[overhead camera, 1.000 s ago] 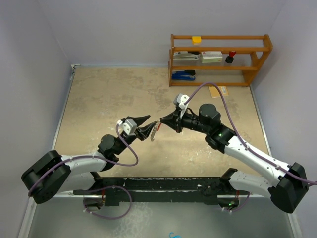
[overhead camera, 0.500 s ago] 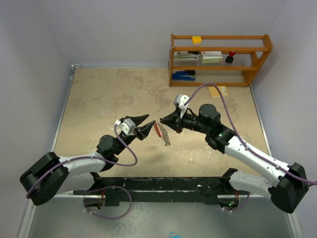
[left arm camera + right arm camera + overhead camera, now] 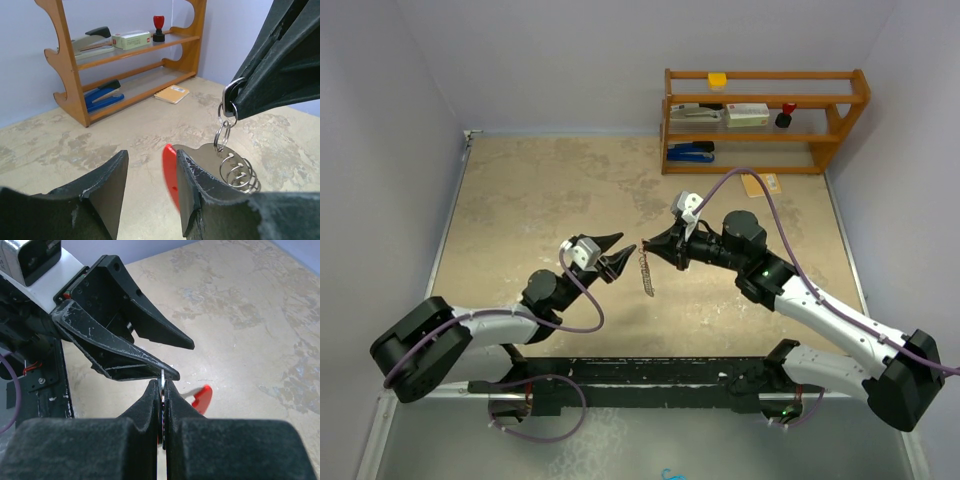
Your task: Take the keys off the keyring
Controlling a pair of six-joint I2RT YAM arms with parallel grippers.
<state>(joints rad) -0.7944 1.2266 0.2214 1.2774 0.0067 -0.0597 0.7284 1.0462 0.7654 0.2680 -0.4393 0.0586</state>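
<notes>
The keyring [image 3: 644,271] has swung. A second ago it sat bunched between the two tools, and half a second ago its red strip stuck out close against the left tool [image 3: 626,245]. Now it dangles straight down from the pinched tip of the right tool [image 3: 643,246] alone. The left arm has shifted slightly rightward.

Both arms stretch inward, tips nearly meeting. The left pincer [image 3: 625,246] has its jaws apart; the right pincer [image 3: 646,247] is pressed together on the keyring [image 3: 644,272].
</notes>
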